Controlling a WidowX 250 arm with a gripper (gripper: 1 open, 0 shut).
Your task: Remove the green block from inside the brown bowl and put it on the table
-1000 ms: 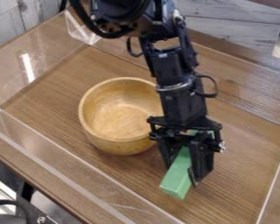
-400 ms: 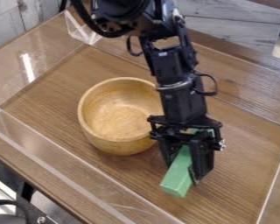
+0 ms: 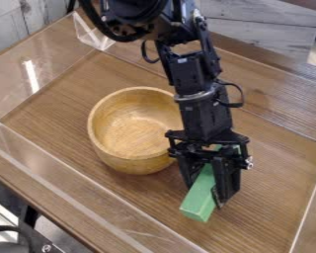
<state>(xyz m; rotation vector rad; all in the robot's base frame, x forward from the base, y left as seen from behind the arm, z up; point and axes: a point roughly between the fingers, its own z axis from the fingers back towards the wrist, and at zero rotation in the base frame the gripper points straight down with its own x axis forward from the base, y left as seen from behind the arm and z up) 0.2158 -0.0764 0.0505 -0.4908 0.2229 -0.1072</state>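
Note:
The green block (image 3: 200, 198) lies about level between my gripper's fingers to the right of the brown bowl (image 3: 131, 128). My gripper (image 3: 211, 186) points straight down and is shut on the green block's middle, black fingers (image 3: 228, 183) on either side of it. The bowl is empty, showing its pale wooden inside. The black arm rises from the gripper toward the top of the view.
Clear plastic walls (image 3: 42, 168) run along the table's near and left edges. Another clear wall sits close to the block at the lower right. Bare wood lies behind and left of the bowl.

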